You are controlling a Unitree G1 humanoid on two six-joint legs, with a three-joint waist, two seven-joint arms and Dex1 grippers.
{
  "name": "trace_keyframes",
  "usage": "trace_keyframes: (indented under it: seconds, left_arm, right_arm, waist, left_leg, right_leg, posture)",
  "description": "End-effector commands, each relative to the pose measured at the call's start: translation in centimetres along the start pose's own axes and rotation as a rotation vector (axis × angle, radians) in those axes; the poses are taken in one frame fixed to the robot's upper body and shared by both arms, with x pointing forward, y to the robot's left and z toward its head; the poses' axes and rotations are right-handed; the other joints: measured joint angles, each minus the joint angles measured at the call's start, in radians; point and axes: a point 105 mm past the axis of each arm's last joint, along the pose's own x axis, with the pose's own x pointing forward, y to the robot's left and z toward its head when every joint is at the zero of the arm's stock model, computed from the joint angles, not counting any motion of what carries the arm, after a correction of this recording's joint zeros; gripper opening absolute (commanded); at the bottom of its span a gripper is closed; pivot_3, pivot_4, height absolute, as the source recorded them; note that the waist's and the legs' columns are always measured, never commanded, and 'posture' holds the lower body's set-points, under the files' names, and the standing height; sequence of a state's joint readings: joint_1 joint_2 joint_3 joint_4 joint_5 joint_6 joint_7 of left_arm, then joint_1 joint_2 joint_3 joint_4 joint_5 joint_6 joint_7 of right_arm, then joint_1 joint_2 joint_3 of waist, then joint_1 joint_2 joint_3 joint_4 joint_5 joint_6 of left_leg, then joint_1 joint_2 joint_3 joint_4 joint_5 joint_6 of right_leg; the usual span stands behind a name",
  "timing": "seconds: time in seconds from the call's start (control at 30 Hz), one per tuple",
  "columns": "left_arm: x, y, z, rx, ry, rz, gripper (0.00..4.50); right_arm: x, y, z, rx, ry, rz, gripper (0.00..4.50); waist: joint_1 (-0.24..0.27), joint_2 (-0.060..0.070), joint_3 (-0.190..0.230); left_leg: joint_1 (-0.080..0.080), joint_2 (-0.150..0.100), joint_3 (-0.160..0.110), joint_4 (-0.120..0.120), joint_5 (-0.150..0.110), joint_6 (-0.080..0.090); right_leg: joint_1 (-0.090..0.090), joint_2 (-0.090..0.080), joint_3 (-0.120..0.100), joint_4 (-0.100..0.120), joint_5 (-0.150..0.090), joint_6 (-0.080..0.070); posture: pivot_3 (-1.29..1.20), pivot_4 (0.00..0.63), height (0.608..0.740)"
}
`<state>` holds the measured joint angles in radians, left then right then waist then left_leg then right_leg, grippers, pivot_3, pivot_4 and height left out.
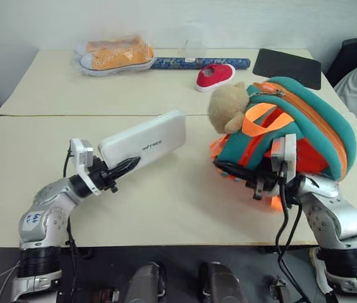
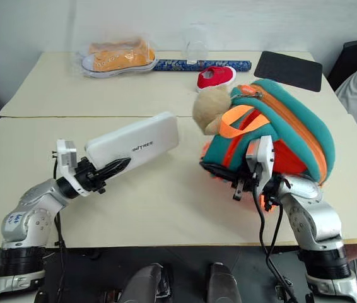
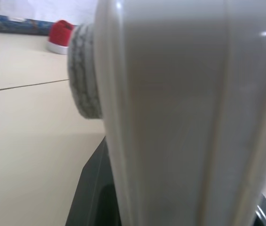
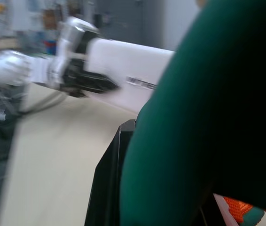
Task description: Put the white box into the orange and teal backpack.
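The white box point(image 1: 146, 144) was held clear of the table point(image 1: 166, 208), to the left of the orange and teal backpack point(image 1: 298, 136) and apart from it, with its long axis tilted up toward the backpack. The left gripper point(image 1: 123, 168) was clamped on the box's lower left end, one black finger lying along the face that bears the dark lettering. In the left wrist view the box point(image 3: 184, 113) stood between the fingers.

The backpack lay on its side on the table, teal rim uppermost, with the tan plush toy point(image 1: 228, 106) on its side facing the box. The right gripper point(image 1: 254, 180) was at the backpack's front lower edge, fingers drawn in on the teal trim; the right wrist view showed teal fabric point(image 4: 203, 122) against one finger.

Beyond the backpack lay a red shoe point(image 1: 215, 76), and beyond the box lay orange sneakers point(image 1: 117, 55).
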<state>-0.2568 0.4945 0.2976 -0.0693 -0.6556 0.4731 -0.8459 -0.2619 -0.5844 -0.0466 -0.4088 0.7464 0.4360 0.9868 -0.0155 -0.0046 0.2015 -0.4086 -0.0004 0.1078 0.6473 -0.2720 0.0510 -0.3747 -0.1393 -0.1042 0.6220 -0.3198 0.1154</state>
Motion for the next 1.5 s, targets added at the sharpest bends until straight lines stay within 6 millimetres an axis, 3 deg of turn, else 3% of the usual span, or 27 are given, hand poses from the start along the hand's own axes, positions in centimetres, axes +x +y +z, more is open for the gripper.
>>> trace_keyframes:
  seconds: [0.03, 0.1, 0.2, 0.3, 0.43, 0.83, 0.97, 1.1, 1.2, 1.3, 1.43, 1.5]
  left_arm:
    - [-1.0, -0.9, 2.6, 0.044, -0.07, -0.039, 1.33]
    - [-1.7, -1.5, 3.5, 0.033, -0.091, -0.074, 1.33]
    - [-2.0, -2.1, 4.4, 0.035, -0.095, -0.108, 1.33]
    - [-0.9, -3.4, 5.8, 0.064, -0.11, -0.189, 1.33]
    - [1.4, -5.6, 6.8, 0.116, -0.11, -0.325, 1.33]
    - [8.1, -6.8, 4.3, 0.367, 0.079, -0.631, 1.33]
    - [11.2, -5.4, 3.8, 0.509, 0.179, -0.62, 1.33]
    - [16.5, -7.9, 4.9, 0.537, 0.196, -0.67, 1.33]
    - [19.3, -9.9, 5.2, 0.516, 0.206, -0.714, 1.33]
    - [21.2, -11.5, 4.2, 0.511, 0.239, -0.758, 1.33]
    - [22.5, -12.3, 3.8, 0.485, 0.221, -0.767, 1.33]
    - [22.5, -12.2, 3.8, 0.475, 0.22, -0.771, 2.03]
  right_arm:
    - [-0.4, 3.4, 1.1, 0.088, 0.035, 0.137, 0.03]
    - [-1.9, 4.3, 0.7, 0.143, 0.122, 0.165, 0.03]
    - [-3.7, 3.9, 0.6, 0.184, 0.189, 0.131, 0.03]
    - [-5.6, 2.3, 0.8, 0.196, 0.256, 0.071, 0.03]
    - [-6.6, 0.8, 1.0, 0.179, 0.278, 0.024, 0.03]
    - [-6.6, 1.1, 0.4, 0.206, 0.324, 0.067, 0.03]
    - [-6.5, 1.2, 0.3, 0.209, 0.327, 0.072, 0.03]
    - [-6.5, 1.4, 0.3, 0.21, 0.336, 0.089, 0.03]
    - [-6.3, 1.4, 0.2, 0.209, 0.335, 0.093, 0.03]
    - [-6.0, 1.6, 0.0, 0.204, 0.335, 0.101, 0.03]
    - [-5.4, 1.6, 0.0, 0.178, 0.33, 0.105, 0.03]
    - [-5.2, 1.5, -0.1, 0.165, 0.333, 0.104, 0.0]
  waist:
    - [0.007, 0.0, 0.0]
    - [0.016, 0.0, 0.0]
    - [0.016, -0.002, 0.001]
    - [0.019, -0.002, 0.001]
    - [0.029, -0.003, 0.001]
    - [0.043, -0.004, 0.002]
    - [0.046, -0.005, 0.002]
    - [0.049, -0.006, 0.002]
    - [0.051, -0.006, 0.003]
    - [0.043, -0.006, 0.003]
    - [0.038, -0.007, 0.003]
    - [0.038, -0.007, 0.003]
  left_leg:
    - [0.0, -0.001, 0.0, 0.0, -0.003, -0.004]
    - [0.0, -0.002, 0.0, 0.0, -0.004, -0.004]
    - [0.0, -0.003, 0.0, 0.0, -0.005, -0.002]
    - [0.0, -0.004, 0.0, 0.001, -0.005, -0.002]
    - [0.0, -0.004, 0.001, 0.001, -0.004, -0.002]
    - [0.0, -0.004, 0.005, 0.001, -0.001, 0.005]
    - [-0.001, -0.004, 0.004, 0.003, -0.001, 0.005]
    - [-0.002, -0.004, 0.005, 0.004, -0.001, 0.007]
    - [-0.006, -0.004, 0.004, 0.006, -0.001, 0.008]
    - [-0.011, -0.004, 0.003, 0.011, 0.0, 0.01]
    - [-0.012, -0.004, 0.002, 0.012, -0.001, 0.01]
    - [-0.012, -0.003, 0.001, 0.014, 0.0, 0.01]
  right_leg:
    - [-0.001, -0.001, 0.0, -0.002, 0.0, 0.0]
    - [-0.001, -0.003, 0.0, -0.002, 0.0, 0.0]
    - [0.0, -0.004, 0.0, -0.004, 0.0, 0.0]
    - [0.001, -0.006, -0.001, -0.004, 0.0, 0.0]
    - [0.001, -0.006, -0.003, -0.004, 0.0, 0.0]
    - [0.001, -0.003, -0.003, -0.003, 0.001, 0.001]
    - [0.001, -0.003, -0.004, -0.003, 0.001, 0.001]
    - [0.001, -0.004, -0.005, -0.004, 0.002, 0.003]
    - [-0.001, -0.004, -0.007, -0.003, 0.003, 0.004]
    - [-0.003, -0.003, -0.012, -0.002, 0.003, 0.005]
    - [-0.003, -0.002, -0.015, -0.002, 0.003, 0.005]
    - [-0.003, -0.002, -0.015, -0.003, 0.003, 0.005]
  posture:
    - [0.0, 0.15, 0.74]
    - [0.0, 0.15, 0.74]
    - [0.0, 0.15, 0.74]
    - [0.0, 0.15, 0.74]
    - [0.0, 0.15, 0.74]
    - [0.0, 0.15, 0.74]
    - [0.0, 0.15, 0.74]
    - [0.0, 0.15, 0.74]
    - [0.0, 0.15, 0.74]
    - [0.0, 0.15, 0.74]
    - [0.0, 0.15, 0.74]
    - [0.0, 0.15, 0.74]
